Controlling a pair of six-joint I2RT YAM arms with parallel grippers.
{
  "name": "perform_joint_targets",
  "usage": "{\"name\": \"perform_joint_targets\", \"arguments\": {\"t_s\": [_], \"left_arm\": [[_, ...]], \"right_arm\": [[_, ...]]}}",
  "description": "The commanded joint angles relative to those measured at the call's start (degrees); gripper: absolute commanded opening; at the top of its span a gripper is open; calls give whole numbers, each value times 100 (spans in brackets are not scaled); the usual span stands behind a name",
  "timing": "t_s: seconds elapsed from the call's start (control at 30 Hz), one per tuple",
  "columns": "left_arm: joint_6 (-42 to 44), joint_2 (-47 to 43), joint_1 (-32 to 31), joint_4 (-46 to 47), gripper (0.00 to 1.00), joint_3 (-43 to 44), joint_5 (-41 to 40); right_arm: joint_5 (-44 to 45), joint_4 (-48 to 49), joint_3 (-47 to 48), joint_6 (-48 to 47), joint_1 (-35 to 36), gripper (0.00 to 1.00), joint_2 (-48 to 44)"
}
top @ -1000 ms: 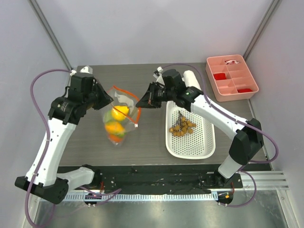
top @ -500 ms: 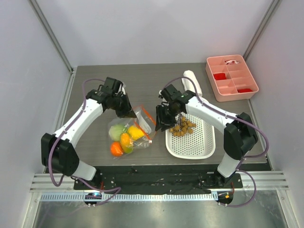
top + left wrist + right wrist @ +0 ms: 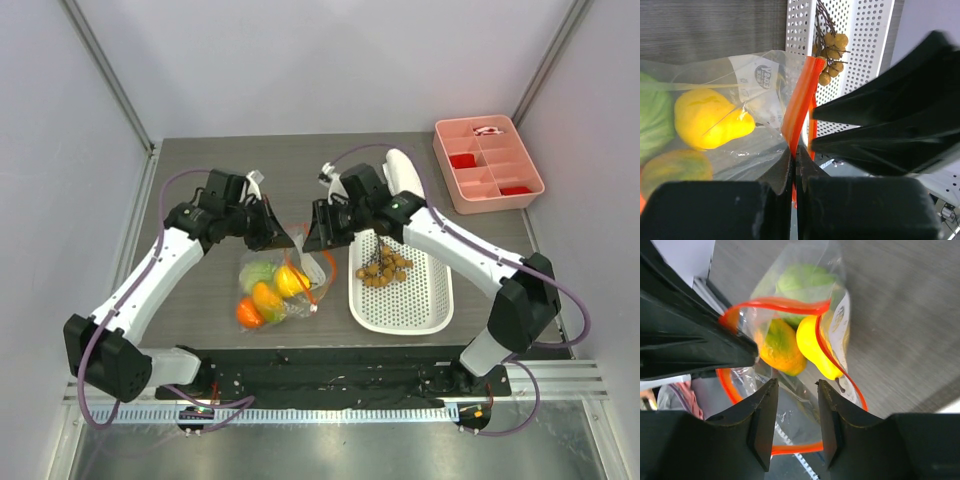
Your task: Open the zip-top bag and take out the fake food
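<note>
Zip-top bag (image 3: 272, 285) lies on the table (image 3: 200, 165) left of centre, pinched at its mouth by the left gripper (image 3: 794, 161). That gripper's jaws are pressed together on the orange-red zip strip (image 3: 801, 97), which rises straight out from between the fingertips in the left wrist view.

The right gripper (image 3: 794, 407) hangs just beside it at the mouth with its jaws standing apart. Clear plastic shows behind the gap, and nothing is seen pinched between them.

The strip is spread into an open loop. The bag's long axis runs from that mouth, at the grippers, down and to the left toward the near edge of the table, so the mouth points away toward the far right.

Inside sit a yellow pear (image 3: 293, 278), a green fruit (image 3: 258, 271), a green-orange mango (image 3: 266, 296) and, at the closed end, an orange (image 3: 247, 314).

To the right, close to the bag's mouth, the white perforated basket (image 3: 402, 312) holds the brown grapes (image 3: 383, 268).
</note>
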Motion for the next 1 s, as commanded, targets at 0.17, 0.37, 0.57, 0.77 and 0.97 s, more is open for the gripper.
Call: {"name": "perform_joint_targets", "arguments": {"t_s": [0.17,0.37,0.57,0.77,0.97], "left_arm": [[-609,-387,-117,609,0,-407,399],[-706,-441,-126,723,0,-566,355],[-820,-476,-126,785,0,-716,382],[-732,-344,-134,565,0,-794,276],[-724,-431,-134,346,0,-900,-40]], "right_arm": [[-677,2433,-1140,-46,435,47,192],[-134,3381,-1913,-195,838,59,376],[692,3934,-2317,-522,1200,73,728],[1527,4559,-2546,-627,1639,84,983],[2842,5508,-2652,-750,2131,94,1413]]}}
